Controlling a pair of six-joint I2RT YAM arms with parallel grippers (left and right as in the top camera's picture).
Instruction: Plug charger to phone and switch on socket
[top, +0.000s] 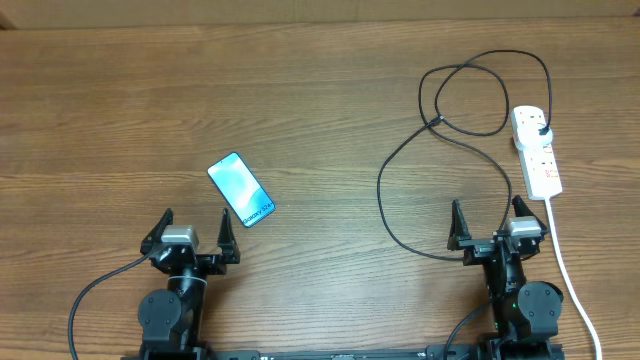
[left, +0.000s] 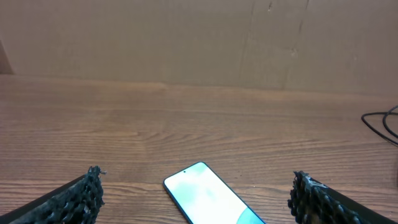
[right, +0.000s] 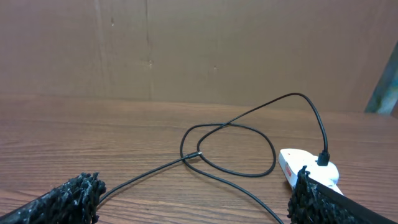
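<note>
The phone (top: 241, 189) lies flat on the wooden table with its light-blue screen lit, just ahead and to the right of my left gripper (top: 196, 222), which is open and empty. In the left wrist view the phone (left: 211, 196) sits between the two black fingers (left: 87, 190). The charger (top: 381, 190) loops across the right half of the table, and its black plug (top: 541, 127) sits in the white socket (top: 536, 150). Its connector tip (right: 198, 154) rests loose on the wood. My right gripper (top: 487, 212) is open above a stretch of the charger (right: 143, 173) and holds nothing.
A thick white cord (top: 570, 270) runs from the socket (right: 305, 165) toward the table's front right edge, close beside my right arm. A brown cardboard wall (left: 199, 37) stands along the far edge.
</note>
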